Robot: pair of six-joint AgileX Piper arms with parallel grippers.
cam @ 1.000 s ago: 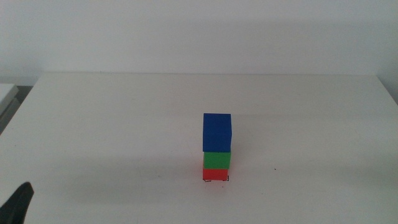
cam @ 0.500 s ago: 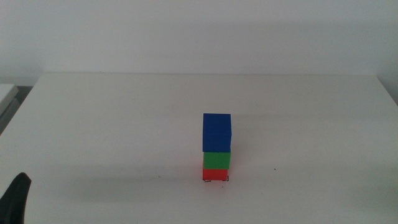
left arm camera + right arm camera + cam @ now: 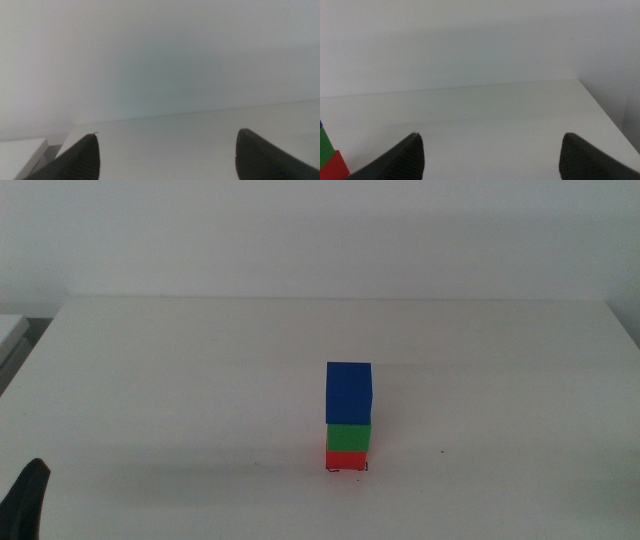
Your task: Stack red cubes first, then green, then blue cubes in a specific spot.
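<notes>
Blue cube (image 3: 348,392) tops green (image 3: 348,437) and red (image 3: 346,460) on the marked square (image 3: 347,469) (we see both grippers (image 3: 165,150) (image 3: 490,150) spread apart).

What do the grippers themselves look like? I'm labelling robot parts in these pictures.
Little shows. The left gripper has two dark, almost black matte jaws with rounded, tapering tips, plain and unmarked; a sliver of it shows as a dark shape in the middle view. The right gripper has the same two dark rounded jaws. No cables, labels or arm links are visible.
</notes>
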